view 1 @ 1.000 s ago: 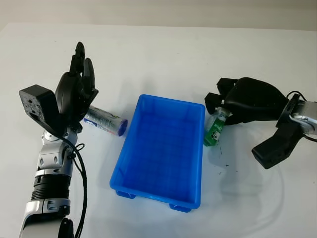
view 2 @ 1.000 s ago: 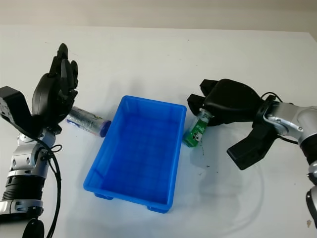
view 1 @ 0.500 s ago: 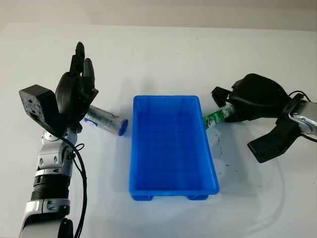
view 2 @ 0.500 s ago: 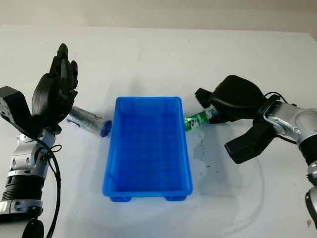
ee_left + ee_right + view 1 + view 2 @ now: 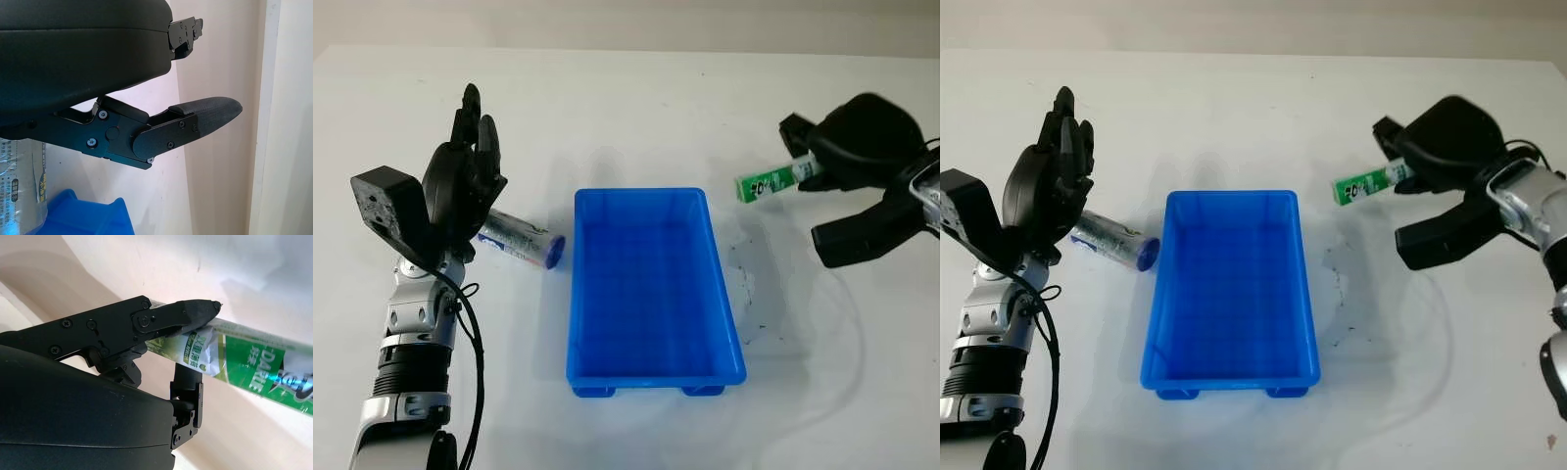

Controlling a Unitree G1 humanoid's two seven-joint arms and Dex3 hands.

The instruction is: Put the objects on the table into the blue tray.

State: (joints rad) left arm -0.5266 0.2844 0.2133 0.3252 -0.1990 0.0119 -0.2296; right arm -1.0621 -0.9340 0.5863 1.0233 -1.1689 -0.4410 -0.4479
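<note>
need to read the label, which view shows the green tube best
The right wrist view: the green tube runs close across it, label print large, with the right hand gripping it. Both eye views show the tube whole but small. The left wrist view faces elsewhere.

The two head views look forward and down on the white table (image 5: 636, 108) from slightly offset spots, sharing the blue tray (image 5: 651, 284) at frame centre. Each wrist view sits very close behind its own black hand, the left one catching a tray corner (image 5: 98, 220).
</note>
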